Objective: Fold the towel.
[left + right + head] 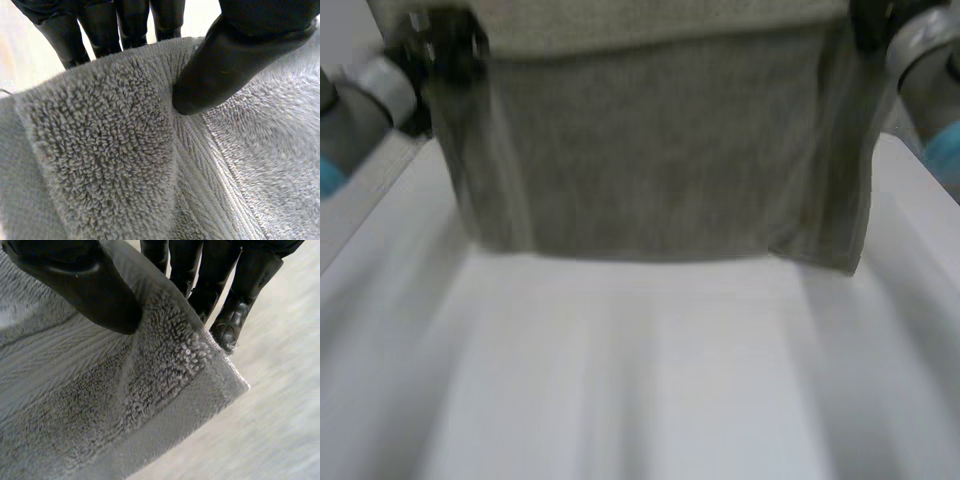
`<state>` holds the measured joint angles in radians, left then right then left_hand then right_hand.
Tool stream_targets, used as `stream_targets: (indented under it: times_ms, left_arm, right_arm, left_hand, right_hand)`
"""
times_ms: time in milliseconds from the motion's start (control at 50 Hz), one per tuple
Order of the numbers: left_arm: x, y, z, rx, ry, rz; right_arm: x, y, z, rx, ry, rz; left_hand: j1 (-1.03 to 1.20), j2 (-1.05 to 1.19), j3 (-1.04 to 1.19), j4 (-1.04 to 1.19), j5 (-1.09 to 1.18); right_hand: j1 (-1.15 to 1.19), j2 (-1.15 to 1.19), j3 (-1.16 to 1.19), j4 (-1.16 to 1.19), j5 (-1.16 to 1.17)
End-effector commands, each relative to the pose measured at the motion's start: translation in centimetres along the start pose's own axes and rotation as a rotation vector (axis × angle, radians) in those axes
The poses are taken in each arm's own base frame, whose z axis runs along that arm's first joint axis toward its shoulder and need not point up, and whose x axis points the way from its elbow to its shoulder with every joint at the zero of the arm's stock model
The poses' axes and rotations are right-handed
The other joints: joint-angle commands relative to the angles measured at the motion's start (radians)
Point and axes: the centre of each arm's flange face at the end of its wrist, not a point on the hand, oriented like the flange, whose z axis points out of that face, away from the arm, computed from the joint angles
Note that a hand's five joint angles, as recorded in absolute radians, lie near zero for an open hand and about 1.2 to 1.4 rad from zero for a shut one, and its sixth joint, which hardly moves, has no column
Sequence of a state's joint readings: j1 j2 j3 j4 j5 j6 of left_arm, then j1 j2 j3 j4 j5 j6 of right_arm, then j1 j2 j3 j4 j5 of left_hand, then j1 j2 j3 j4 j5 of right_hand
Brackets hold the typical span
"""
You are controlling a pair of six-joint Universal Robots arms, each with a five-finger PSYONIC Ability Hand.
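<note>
A grey terry towel [660, 160] hangs in the air above the white table [640, 380], held up by its two upper corners. My left hand [445, 55] pinches the upper left corner. In the left wrist view its thumb [225, 65] presses the towel [115, 150] against the fingers [100, 30] behind the hem. My right hand [872, 25] pinches the upper right corner. In the right wrist view its thumb [85, 285] lies on the towel [100, 390], with the fingers [225, 295] behind the edge. The towel's lower edge hangs just above the table.
The white table spreads out below and in front of the hanging towel. My two grey arms with light-blue caps come in at either side of the towel, left arm [360, 110] and right arm [930, 90].
</note>
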<state>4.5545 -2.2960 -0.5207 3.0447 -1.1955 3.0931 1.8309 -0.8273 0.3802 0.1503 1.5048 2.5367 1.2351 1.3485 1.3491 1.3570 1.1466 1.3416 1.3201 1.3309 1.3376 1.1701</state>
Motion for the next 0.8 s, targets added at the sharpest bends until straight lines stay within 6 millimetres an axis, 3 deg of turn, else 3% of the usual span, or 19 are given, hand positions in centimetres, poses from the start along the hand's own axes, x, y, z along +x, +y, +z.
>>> stream_targets:
  times_ms: [20,80,120,140,160,180,240,260,300,360,400,460,540,600,640,700,740,760,800]
  left_arm:
    - [2.2,-10.9,-0.1,0.396,0.066,-0.001]
    - [2.3,-10.0,0.0,0.388,0.087,-0.046]
    - [2.1,-6.7,0.0,0.303,0.075,-0.080]
    - [2.1,-6.7,0.0,0.302,0.075,-0.080]
    - [2.0,-4.5,-0.1,0.243,0.067,-0.100]
    - [2.0,-4.5,-0.1,0.242,0.067,-0.100]
    - [1.6,2.3,-1.5,0.050,0.029,-0.130]
    - [1.6,2.3,-1.5,0.050,0.029,-0.130]
    - [1.4,6.9,-3.2,-0.087,0.020,-0.118]
    - [1.3,8.7,-4.2,-0.146,0.023,-0.096]
    - [1.1,11.8,-6.2,-0.244,0.039,-0.037]
    - [1.0,13.6,-8.3,-0.323,0.058,0.011]
    - [1.2,13.8,-10.1,-0.366,0.080,0.051]
    - [1.2,12.3,-11.6,-0.363,0.091,0.075]
    - [1.6,9.5,-13.0,-0.319,0.105,0.091]
    - [1.8,7.7,-13.6,-0.282,0.112,0.111]
    - [1.7,4.5,-14.8,-0.214,0.103,0.150]
    - [1.7,4.5,-14.8,-0.214,0.103,0.150]
    - [0.7,2.3,-15.5,-0.166,0.072,0.171]
  right_arm:
    - [2.7,-4.6,0.4,0.222,0.108,0.089]
    - [1.8,-3.5,0.3,0.191,0.067,0.125]
    - [0.0,-1.5,-0.1,0.131,-0.003,0.134]
    - [0.0,-1.5,-0.1,0.131,-0.003,0.134]
    - [-1.0,-0.3,-0.5,0.089,-0.042,0.139]
    - [-1.0,-0.3,-0.5,0.088,-0.043,0.139]
    - [-4.3,3.6,-2.5,-0.046,-0.176,0.157]
    - [-4.3,3.6,-2.5,-0.047,-0.176,0.158]
    - [-6.2,5.6,-4.2,-0.122,-0.263,0.173]
    - [-7.0,6.8,-5.1,-0.163,-0.300,0.180]
    - [-8.6,9.1,-7.1,-0.247,-0.370,0.177]
    - [-9.7,10.4,-9.2,-0.311,-0.425,0.145]
    - [-9.2,10.8,-11.1,-0.348,-0.452,0.107]
    - [-8.0,10.2,-12.7,-0.358,-0.456,0.092]
    - [-6.4,7.8,-14.0,-0.315,-0.446,0.097]
    - [-5.2,5.9,-14.6,-0.275,-0.434,0.092]
    - [-2.4,2.8,-15.6,-0.213,-0.390,0.079]
    - [-2.4,2.8,-15.6,-0.213,-0.390,0.079]
    - [-0.2,0.9,-16.2,-0.176,-0.363,0.083]
  left_hand:
    - [0.161,0.048,0.047,0.039,0.075]
    - [0.161,0.048,0.047,0.039,0.075]
    - [0.161,0.048,0.047,0.039,0.075]
    - [0.161,0.048,0.047,0.039,0.075]
    - [0.161,0.048,0.047,0.039,0.075]
    - [0.161,0.048,0.047,0.039,0.075]
    - [0.161,0.048,0.047,0.039,0.075]
    - [0.161,0.048,0.047,0.039,0.075]
    - [0.161,0.048,0.047,0.039,0.075]
    - [0.161,0.048,0.047,0.039,0.075]
    - [0.161,0.048,0.047,0.039,0.075]
    - [0.161,0.048,0.047,0.039,0.075]
    - [0.161,0.048,0.047,0.039,0.075]
    - [0.161,0.048,0.047,0.039,0.075]
    - [0.161,0.048,0.047,0.039,0.075]
    - [0.161,0.048,0.047,0.039,0.075]
    - [0.161,0.048,0.047,0.039,0.075]
    - [0.161,0.048,0.047,0.039,0.075]
    - [0.161,0.048,0.047,0.039,0.075]
  right_hand:
    - [0.055,0.076,0.065,0.059,0.052]
    - [0.055,0.076,0.065,0.059,0.052]
    - [0.055,0.076,0.065,0.059,0.052]
    - [0.055,0.076,0.065,0.059,0.052]
    - [0.055,0.076,0.065,0.059,0.052]
    - [0.055,0.076,0.065,0.059,0.052]
    - [0.055,0.076,0.065,0.059,0.052]
    - [0.055,0.076,0.065,0.059,0.052]
    - [0.055,0.076,0.065,0.059,0.052]
    - [0.055,0.076,0.065,0.059,0.052]
    - [0.055,0.076,0.065,0.059,0.052]
    - [0.055,0.076,0.065,0.059,0.052]
    - [0.055,0.076,0.065,0.059,0.052]
    - [0.055,0.076,0.065,0.059,0.052]
    - [0.055,0.076,0.065,0.059,0.052]
    - [0.055,0.076,0.065,0.059,0.052]
    - [0.055,0.076,0.065,0.059,0.052]
    - [0.055,0.076,0.065,0.059,0.052]
    - [0.055,0.076,0.065,0.059,0.052]
